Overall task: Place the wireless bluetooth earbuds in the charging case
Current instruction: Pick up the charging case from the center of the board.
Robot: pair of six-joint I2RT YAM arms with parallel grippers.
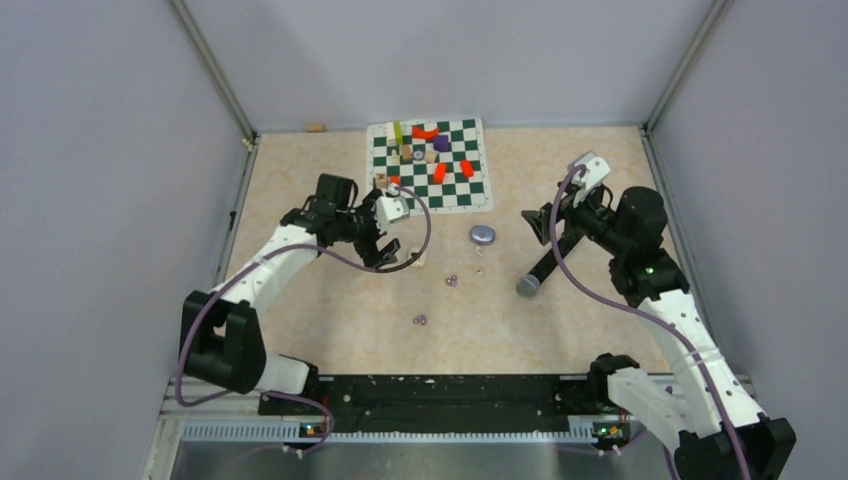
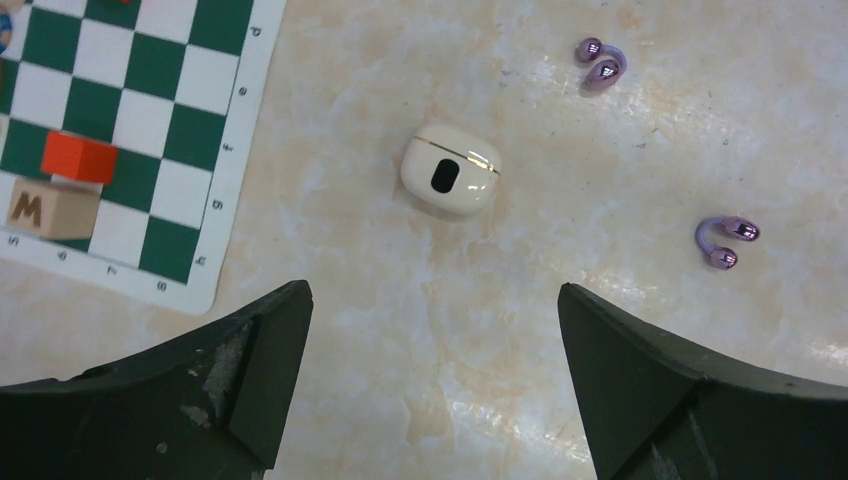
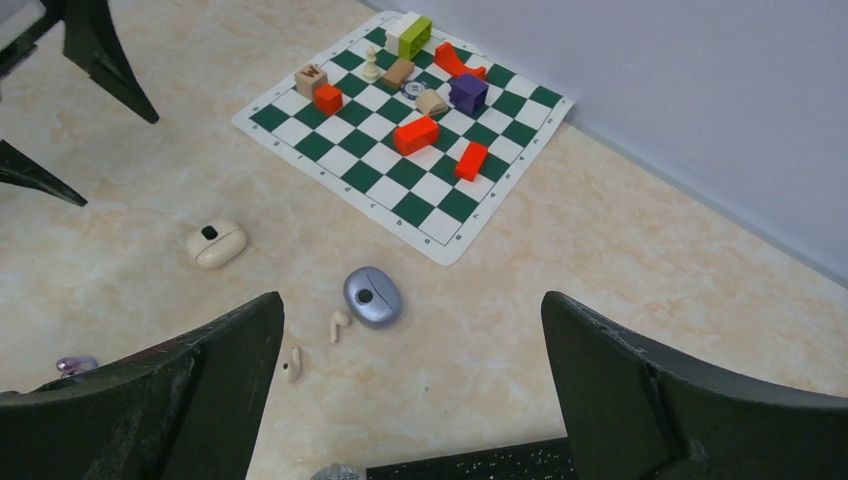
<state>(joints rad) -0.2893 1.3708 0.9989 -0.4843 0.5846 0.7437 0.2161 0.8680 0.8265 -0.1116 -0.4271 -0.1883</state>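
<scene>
Left end effector [image 2: 432, 292] near "W" block [image 3: 311, 74]

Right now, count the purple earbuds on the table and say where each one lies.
2. One purple earbud lies in the middle of the table, between the two arms. The other lies closer to the arm bases, slightly left of the first. None looks hidden.

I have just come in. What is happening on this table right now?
Two robot arms are about to put earbuds into a charging case; nothing is held yet. The left tool is open above a closed cream case, with two purple earbuds lying loose beside it. The right tool is open too, looking over a blue-grey case and two cream earbuds.
</scene>
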